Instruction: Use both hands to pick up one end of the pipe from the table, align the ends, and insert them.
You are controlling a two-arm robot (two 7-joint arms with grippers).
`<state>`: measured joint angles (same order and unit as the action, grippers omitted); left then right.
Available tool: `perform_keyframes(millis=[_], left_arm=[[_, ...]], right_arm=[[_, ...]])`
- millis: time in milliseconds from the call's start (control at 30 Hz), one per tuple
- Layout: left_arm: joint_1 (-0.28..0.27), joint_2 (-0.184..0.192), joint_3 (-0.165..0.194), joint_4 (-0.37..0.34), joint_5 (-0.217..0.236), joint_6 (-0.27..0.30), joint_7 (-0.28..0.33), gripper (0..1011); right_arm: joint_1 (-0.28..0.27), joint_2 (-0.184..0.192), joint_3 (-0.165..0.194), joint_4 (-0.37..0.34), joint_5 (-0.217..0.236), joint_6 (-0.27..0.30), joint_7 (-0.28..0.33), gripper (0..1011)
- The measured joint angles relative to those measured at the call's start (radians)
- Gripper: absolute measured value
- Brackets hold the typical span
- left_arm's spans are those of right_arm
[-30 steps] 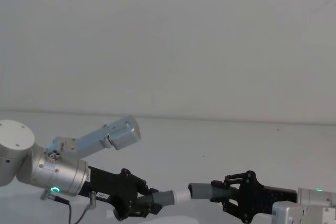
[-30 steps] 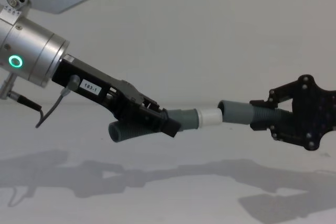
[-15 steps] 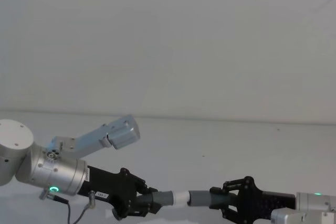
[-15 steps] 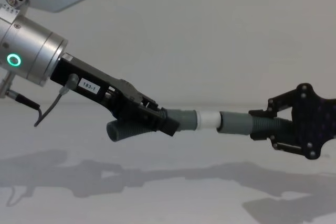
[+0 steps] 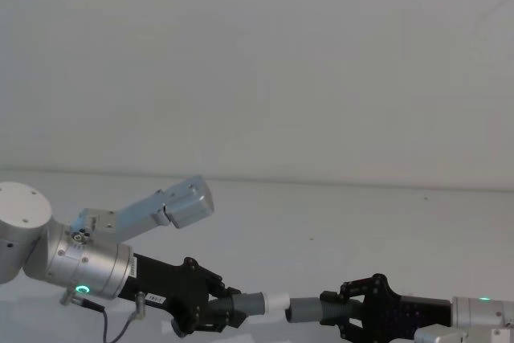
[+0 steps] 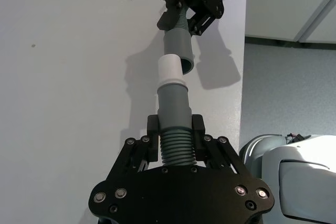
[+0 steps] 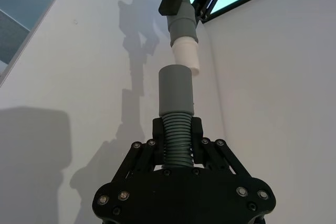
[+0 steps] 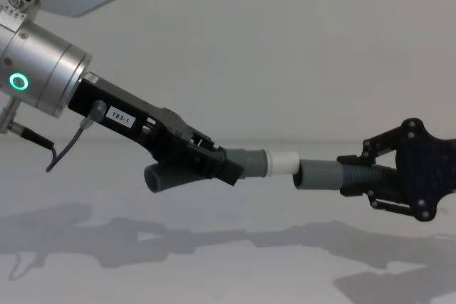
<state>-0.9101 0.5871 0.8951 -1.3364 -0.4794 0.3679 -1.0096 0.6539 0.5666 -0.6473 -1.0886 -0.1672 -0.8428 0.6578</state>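
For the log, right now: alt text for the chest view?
Two black grippers hold bent grey pipe pieces end to end above the table: the left gripper holds the piece with the white plug tip, which sits just short of and slightly above the socket mouth of the piece in the right gripper.

White sticker (image 8: 122,118) on left tool (image 8: 226,165) reads "183-1" (small)
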Motion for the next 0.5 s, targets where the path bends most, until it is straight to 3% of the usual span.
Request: perform_keyframes(millis=[500], left_arm=[[-0.008,-0.004,0.015,0.013,-0.01,-0.011,-0.004,334]], right_arm=[[0.003,-0.005,0.0,0.01,0.022,0.015,0.01,260]])
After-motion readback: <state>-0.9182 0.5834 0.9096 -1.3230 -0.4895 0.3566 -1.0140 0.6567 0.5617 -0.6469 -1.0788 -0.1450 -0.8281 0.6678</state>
